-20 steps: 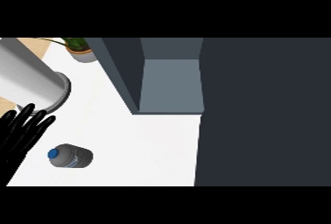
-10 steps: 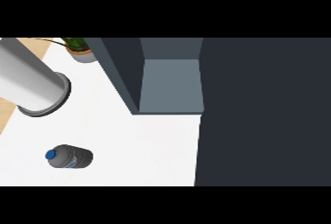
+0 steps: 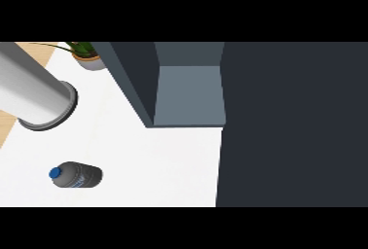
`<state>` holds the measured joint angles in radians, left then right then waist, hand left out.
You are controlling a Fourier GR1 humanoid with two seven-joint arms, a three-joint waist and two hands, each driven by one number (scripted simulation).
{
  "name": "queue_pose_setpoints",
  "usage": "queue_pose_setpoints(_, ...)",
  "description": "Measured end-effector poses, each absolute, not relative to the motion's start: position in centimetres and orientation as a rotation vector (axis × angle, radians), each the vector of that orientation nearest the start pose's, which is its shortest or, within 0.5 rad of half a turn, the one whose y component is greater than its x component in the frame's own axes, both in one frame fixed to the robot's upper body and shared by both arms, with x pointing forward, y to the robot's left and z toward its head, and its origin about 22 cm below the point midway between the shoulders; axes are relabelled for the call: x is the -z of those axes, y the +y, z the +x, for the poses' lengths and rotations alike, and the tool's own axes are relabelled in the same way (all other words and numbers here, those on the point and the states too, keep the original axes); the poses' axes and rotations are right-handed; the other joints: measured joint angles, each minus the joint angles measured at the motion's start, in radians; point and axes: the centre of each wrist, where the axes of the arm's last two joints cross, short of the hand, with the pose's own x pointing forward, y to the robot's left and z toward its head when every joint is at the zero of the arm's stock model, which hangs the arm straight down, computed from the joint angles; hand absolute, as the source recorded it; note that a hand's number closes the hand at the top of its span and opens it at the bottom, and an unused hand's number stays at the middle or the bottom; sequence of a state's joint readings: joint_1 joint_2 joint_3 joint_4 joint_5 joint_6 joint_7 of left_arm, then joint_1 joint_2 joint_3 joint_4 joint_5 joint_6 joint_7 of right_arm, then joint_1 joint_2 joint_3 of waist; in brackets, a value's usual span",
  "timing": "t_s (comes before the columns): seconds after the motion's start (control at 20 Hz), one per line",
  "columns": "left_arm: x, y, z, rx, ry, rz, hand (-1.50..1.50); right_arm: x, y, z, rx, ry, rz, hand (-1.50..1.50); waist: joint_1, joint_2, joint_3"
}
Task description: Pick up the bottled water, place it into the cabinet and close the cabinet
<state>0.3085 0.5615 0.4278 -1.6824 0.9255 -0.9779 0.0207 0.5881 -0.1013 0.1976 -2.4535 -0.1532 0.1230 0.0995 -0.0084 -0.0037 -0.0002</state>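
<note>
The bottled water [image 3: 76, 175] rests on the white counter [image 3: 155, 165] at the lower left, its blue cap [image 3: 55, 173] pointing left. Nothing touches it. Above it, a grey cylinder stands on the counter at the upper left, with a dark ring at its base. The cabinet [image 3: 188, 95] stands open at top centre, its grey-blue inside bare. Neither hand is in view.
A large dark panel [image 3: 291, 124] fills the right side beside the cabinet opening. A potted plant [image 3: 87, 54] stands at the counter's far left corner. A strip of wooden floor [image 3: 7, 131] shows along the left edge.
The black hand seen at the left edge one second ago has gone out of view. The grey cylinder has barely moved. The bottle has not moved.
</note>
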Motion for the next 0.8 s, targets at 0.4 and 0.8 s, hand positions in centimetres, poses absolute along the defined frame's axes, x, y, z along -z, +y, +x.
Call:
queue_pose_setpoints(0.4,-5.5,44.7,17.2,0.269,-1.715,-0.500,-1.50,-11.5,-23.7,7.4,-0.071,-1.802,0.165,-1.50,-0.012,0.000,-0.001)
queue_pose_setpoints(0.8,-0.4,42.5,19.3,0.245,-1.635,-0.456,-1.50,-11.1,-24.2,5.9,-0.091,-1.812,0.154,-1.50,-0.015,0.002,-0.002)
